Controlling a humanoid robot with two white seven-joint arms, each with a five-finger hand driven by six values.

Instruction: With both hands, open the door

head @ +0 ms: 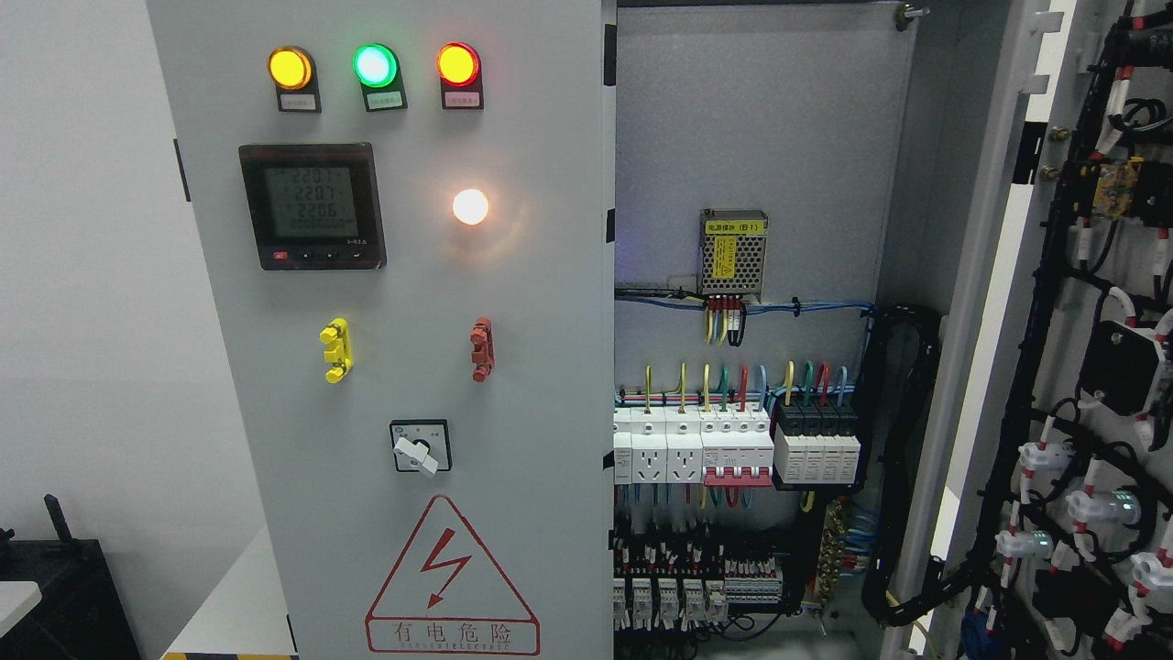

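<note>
Neither of your hands is showing in the head view, so you cannot tell whether they are released, clenched or grasping anything. What you are facing is an electrical cabinet with two doors. The left door (403, 367) is sitting closed, filling the middle-left of the view, while the right door (1090, 385) is standing swung wide open at the far right, its inner face turned toward you and carrying black cable bundles with white connectors. On the left door, three lamps are glowing along the top: an amber lamp (290, 68), a green lamp (376, 65) and a red lamp (458, 64). Below them a meter (312, 205) is showing lit digits, and to its right a white lamp (470, 206) is shining. Further down, a yellow handle (336, 350) is sitting left of a red handle (481, 349), with a rotary switch (420, 446) beneath and between them, and a red warning triangle (451, 577) with a lightning bolt at the bottom. Through the open right half, you are looking at the grey back panel (761, 137), a small power supply (732, 254) with a yellow label, a row of breakers (738, 445) with coloured wires rising from them, and terminal blocks (696, 587) lower down. A white wall (82, 275) is lying to the left of the cabinet.
</note>
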